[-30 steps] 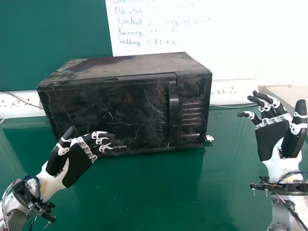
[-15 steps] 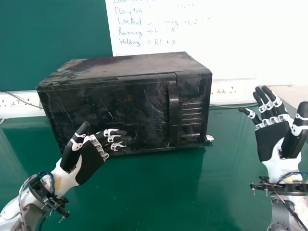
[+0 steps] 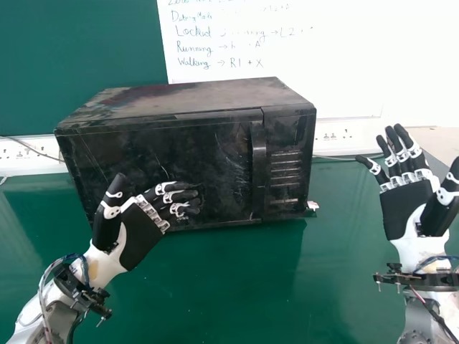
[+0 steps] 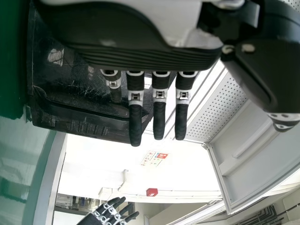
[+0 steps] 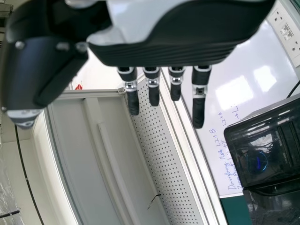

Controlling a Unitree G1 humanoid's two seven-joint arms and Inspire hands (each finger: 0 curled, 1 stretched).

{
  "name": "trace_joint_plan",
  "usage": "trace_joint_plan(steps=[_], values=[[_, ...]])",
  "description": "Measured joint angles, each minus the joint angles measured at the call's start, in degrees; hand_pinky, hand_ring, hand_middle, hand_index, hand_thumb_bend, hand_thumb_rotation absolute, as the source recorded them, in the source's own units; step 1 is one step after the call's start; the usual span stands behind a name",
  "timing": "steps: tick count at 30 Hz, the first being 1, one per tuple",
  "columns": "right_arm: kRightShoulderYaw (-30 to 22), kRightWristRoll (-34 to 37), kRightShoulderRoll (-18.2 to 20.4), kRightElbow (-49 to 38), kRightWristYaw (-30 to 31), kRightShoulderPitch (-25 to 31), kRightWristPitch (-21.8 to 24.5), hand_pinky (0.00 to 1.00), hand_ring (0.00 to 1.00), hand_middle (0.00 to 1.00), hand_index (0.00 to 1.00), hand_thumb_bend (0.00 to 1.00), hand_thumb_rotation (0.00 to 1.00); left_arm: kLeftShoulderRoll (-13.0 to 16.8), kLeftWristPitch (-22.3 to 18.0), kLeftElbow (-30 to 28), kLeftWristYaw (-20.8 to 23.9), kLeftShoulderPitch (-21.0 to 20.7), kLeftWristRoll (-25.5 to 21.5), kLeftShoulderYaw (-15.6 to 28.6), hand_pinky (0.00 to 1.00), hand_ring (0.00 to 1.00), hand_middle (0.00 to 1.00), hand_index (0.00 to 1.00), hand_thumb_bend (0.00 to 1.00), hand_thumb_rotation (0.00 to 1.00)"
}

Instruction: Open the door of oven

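The black oven point(image 3: 179, 165) stands on the green table with its door point(image 3: 165, 172) closed; the upright door handle point(image 3: 259, 168) is right of the door's middle. My left hand point(image 3: 142, 233) is in front of the door's lower left part, fingers extended toward the handle but well short of it; contact with the door cannot be told. In the left wrist view my left hand point(image 4: 136, 58) has straight fingers beside the oven point(image 4: 84, 103). My right hand point(image 3: 405, 204) is raised right of the oven, open and holding nothing; the right wrist view shows the hand point(image 5: 183, 51) and the oven point(image 5: 267, 154).
The green table point(image 3: 237, 287) extends in front of the oven and to both sides. Behind it are a whiteboard point(image 3: 344, 64) with handwriting, a green board point(image 3: 79, 50) and wall sockets point(image 3: 337, 134). A cable runs along the wall at each side of the oven.
My left hand has moved right along the oven's front, toward the handle. My right hand's fingers have straightened and its arm has stayed nearly still. The oven door has not moved.
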Motion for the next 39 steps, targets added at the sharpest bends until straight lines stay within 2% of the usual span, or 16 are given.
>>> trace_joint_plan(steps=[14, 17, 20, 26, 31, 39], values=[[0.10, -0.10, -0.02, -0.01, 0.38, -0.02, -0.04, 0.65, 0.83, 0.85, 0.75, 1.00, 0.85, -0.14, 1.73, 0.70, 0.69, -2.47, -0.78, 0.62, 0.73, 0.94, 0.98, 0.90, 0.98, 0.88], [0.08, -0.24, -0.02, -0.01, 0.44, -0.02, -0.12, 0.66, 0.84, 0.86, 0.75, 1.00, 0.85, -1.05, 2.09, 0.52, 4.46, -2.84, -0.42, 0.70, 0.70, 0.91, 0.96, 0.88, 0.95, 0.92], [0.03, -0.29, -0.04, -0.01, 0.44, -0.02, -0.14, 0.68, 0.85, 0.86, 0.75, 1.00, 0.85, -1.87, 3.13, 0.35, 8.30, -3.00, -0.20, 0.73, 0.70, 0.91, 0.96, 0.87, 0.95, 0.91], [-0.03, -0.29, -0.21, -0.01, 0.52, -0.02, -0.15, 0.72, 0.86, 0.88, 0.76, 1.00, 0.86, -2.04, 4.37, 0.28, 12.05, -4.73, 1.06, 0.73, 0.66, 0.88, 0.94, 0.85, 0.94, 0.88], [0.00, -0.44, -0.21, -0.07, 0.40, -0.01, -0.15, 0.73, 0.86, 0.88, 0.75, 1.00, 0.86, -1.87, 5.05, 1.70, 12.04, -6.58, 1.53, 0.72, 0.65, 0.87, 0.94, 0.86, 0.92, 0.86], [0.08, -1.53, -0.21, -0.90, -0.61, 0.06, -0.21, 0.73, 0.86, 0.88, 0.75, 1.00, 0.86, -1.59, 4.71, 6.03, 11.19, -9.12, 3.42, 0.66, 0.64, 0.85, 0.91, 0.87, 0.95, 0.85]])
